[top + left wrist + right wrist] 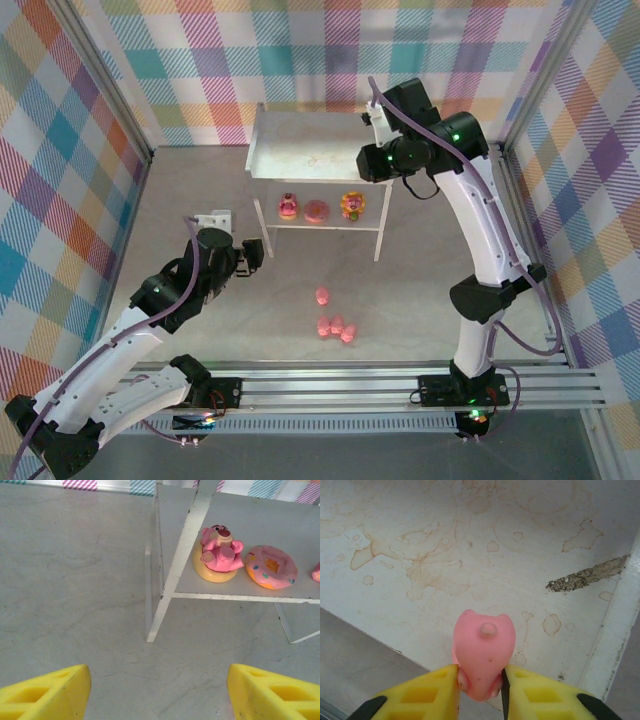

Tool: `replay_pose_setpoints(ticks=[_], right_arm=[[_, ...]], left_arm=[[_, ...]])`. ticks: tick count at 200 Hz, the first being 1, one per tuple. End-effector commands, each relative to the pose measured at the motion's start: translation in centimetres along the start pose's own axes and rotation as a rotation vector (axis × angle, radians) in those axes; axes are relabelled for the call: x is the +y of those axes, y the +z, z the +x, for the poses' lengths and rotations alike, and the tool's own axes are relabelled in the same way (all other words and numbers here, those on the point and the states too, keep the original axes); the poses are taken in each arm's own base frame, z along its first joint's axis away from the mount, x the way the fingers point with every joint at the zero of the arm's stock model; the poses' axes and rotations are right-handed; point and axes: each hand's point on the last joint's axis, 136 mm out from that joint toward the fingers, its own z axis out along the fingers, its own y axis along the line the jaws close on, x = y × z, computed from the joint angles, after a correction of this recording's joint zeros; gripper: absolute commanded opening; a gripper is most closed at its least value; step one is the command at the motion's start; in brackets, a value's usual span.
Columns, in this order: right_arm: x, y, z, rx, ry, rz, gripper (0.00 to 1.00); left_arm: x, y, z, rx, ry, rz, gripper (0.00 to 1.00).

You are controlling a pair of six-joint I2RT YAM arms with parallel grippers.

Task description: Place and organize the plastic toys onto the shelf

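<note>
Right wrist view: pink pig figure [484,652] pinched between both fingers of the right gripper [480,690], over the stained top of the shelf [470,555]. Its long axis runs straight out from the claw, nubbed end farthest. Left wrist view: left gripper [157,677] spread wide, empty; pink-red figure [218,552] and ring donut [270,566] ahead on the lower tier.

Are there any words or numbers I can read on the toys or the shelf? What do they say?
No words, numbers or brand names can be read anywhere.
The shelf top has only brown stains, no letters.
The pink donut has coloured sprinkle marks, no writing.
The pink pig in the right gripper is plain.
</note>
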Motion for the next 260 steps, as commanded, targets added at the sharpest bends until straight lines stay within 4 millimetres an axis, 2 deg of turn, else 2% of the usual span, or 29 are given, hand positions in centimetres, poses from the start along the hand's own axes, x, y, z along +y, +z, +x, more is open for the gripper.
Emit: replay_pose_setpoints(ticks=[1,72,146,162,202,225,260], right_arm=[[-0.4,0.6,0.5,0.036,-0.01,0.02,0.3],[-0.6,0.4,0.0,0.013,-0.009,0.03,0.37],[-0.4,0.9,-0.2,0.013,-0.005,0.022,0.4],[-0.3,1.0,-0.1,0.018,-0.005,0.015,0.45],[-0.1,1.5,-0.1,0.029,-0.003,0.005,0.45],[0.0,1.3,-0.3,0.015,-0.002,0.0,0.46],[0.3,-0.3,-1.8,-0.073,0.002,-0.018,0.48]], left_arm=[[0.0,-0.4,-0.7,-0.016,0.004,0.01,0.72],[0.5,-0.8,-0.9,-0.031,0.003,0.0,0.72],[1.0,-1.1,-0.7,-0.036,0.001,-0.009,0.72],[1.1,-1.1,-0.7,-0.037,0.0,-0.012,0.72],[1.2,-1.1,-0.6,-0.037,-0.002,-0.013,0.72],[1.2,-1.1,-0.6,-0.037,-0.001,-0.013,0.72],[1.3,-1.1,-0.6,-0.036,-0.002,-0.015,0.72]])
